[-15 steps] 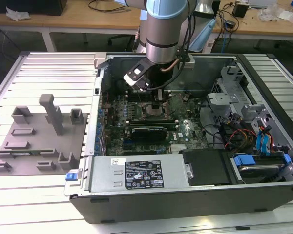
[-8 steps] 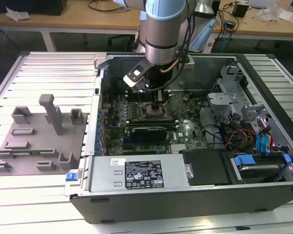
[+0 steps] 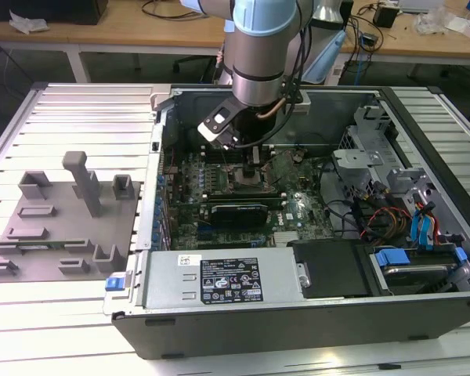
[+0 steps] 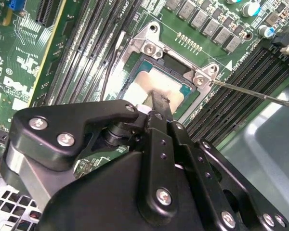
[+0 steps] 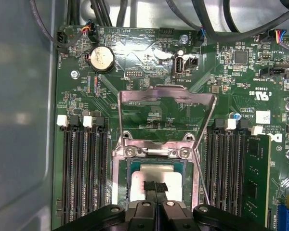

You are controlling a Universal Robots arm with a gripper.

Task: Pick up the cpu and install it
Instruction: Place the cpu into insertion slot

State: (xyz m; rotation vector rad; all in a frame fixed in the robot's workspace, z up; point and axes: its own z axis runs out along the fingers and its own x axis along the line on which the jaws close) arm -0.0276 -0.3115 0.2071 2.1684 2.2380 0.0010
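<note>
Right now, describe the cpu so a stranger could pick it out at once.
In the open grey metal computer case lies a green motherboard. Between its banks of long black memory slots sits a silvery metal socket frame, flipped open. The cpu is the flat square chip inside it, under the black gripper: a smooth pale slab amid green board and black slots.

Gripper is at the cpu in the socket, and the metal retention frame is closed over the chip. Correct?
No. The first wrist view shows the retention frame swung open, off the cpu; the gripper is at the cpu.
</note>
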